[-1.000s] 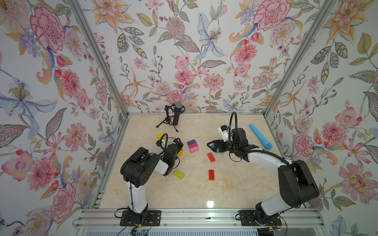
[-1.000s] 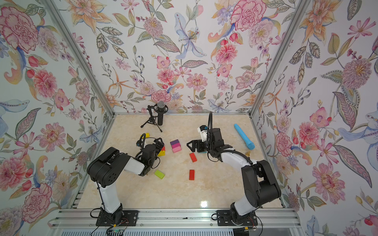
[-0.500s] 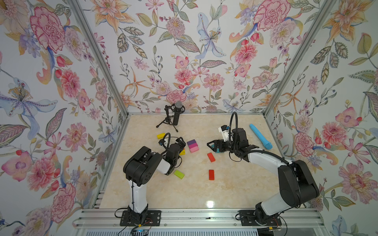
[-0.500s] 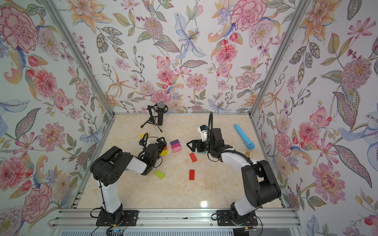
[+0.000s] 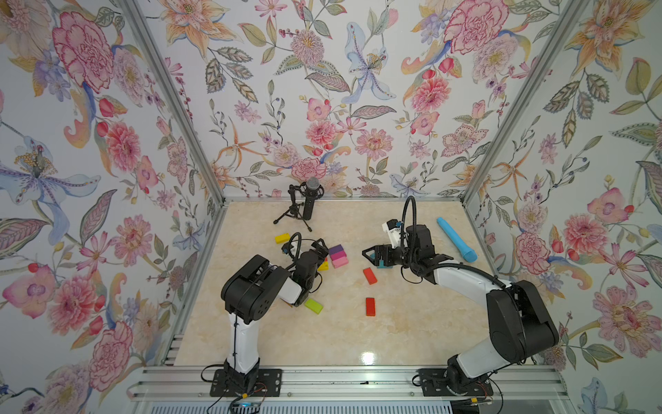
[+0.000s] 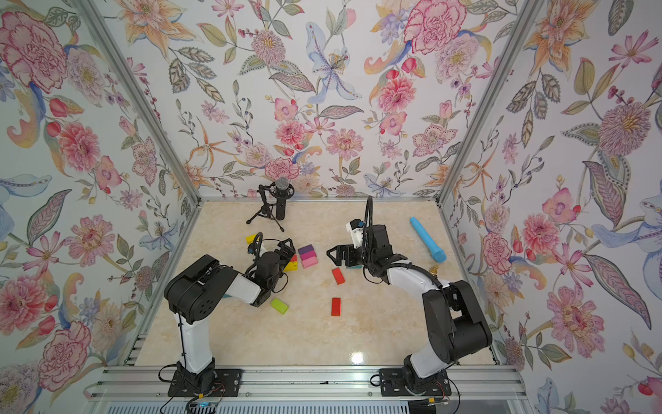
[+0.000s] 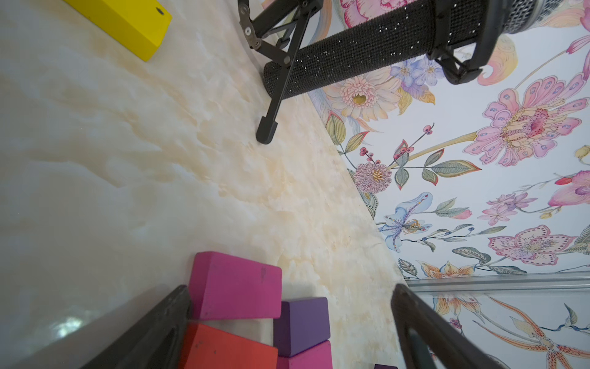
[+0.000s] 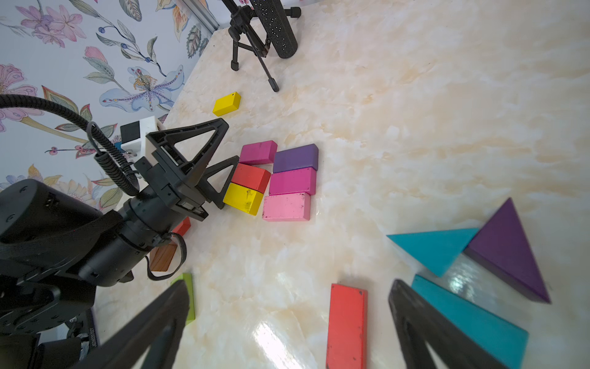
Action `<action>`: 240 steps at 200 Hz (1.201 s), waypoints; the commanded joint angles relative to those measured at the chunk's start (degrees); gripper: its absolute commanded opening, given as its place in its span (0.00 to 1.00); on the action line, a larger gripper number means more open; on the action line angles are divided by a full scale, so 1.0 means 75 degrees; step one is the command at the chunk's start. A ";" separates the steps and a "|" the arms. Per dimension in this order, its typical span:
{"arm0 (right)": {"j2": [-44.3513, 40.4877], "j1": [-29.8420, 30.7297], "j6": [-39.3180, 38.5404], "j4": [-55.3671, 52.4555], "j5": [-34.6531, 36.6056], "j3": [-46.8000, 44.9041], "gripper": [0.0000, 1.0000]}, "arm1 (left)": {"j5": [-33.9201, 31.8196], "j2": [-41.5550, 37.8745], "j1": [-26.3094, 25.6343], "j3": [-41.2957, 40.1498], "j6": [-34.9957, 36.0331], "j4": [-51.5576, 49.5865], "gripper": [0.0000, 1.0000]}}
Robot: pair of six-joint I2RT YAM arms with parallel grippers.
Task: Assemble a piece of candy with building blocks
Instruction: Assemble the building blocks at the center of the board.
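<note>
The building blocks form a two-row cluster: purple, magenta and pink bricks beside magenta, red and yellow ones. My left gripper is open at the cluster's left end. In the left wrist view one finger rests against the magenta and red bricks. My right gripper is open and empty, well above the table near a red brick, beside a teal brick, a teal triangle and a purple triangle.
A microphone on a tripod stands at the back. A light-blue stick lies at the right. Loose yellow, green and red bricks lie about. A brown block lies under the left arm.
The left arm has edged slightly right, toward the cluster. The right arm has not moved. Both grippers stayed open.
</note>
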 commanded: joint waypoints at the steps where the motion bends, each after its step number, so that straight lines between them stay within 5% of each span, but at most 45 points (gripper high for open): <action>1: 0.0141 -0.0051 0.0110 0.0136 -0.0104 -0.0097 1.00 | 0.0280 0.0548 -0.0145 -0.0144 -0.0266 -0.1164 0.99; 75: 0.0123 -0.0062 0.0082 0.0028 -0.0107 -0.0076 1.00 | 0.0388 0.0325 -0.0133 -0.0105 -0.0120 -0.1389 0.99; 104: 0.0060 0.0066 -0.0048 -0.0338 -0.0130 0.0011 1.00 | 0.0622 -0.0365 0.0080 -0.0122 0.0736 -0.2085 0.99; 158: 0.0355 0.1028 -0.0060 -0.0957 0.0309 0.0348 1.00 | 0.2697 -0.1258 0.1107 0.0248 0.2611 -0.3255 0.99; 240: 0.1930 0.1714 0.0443 -0.1047 0.0182 0.1650 0.99 | 0.3150 -0.2399 0.1478 0.0610 0.4329 -0.5102 0.99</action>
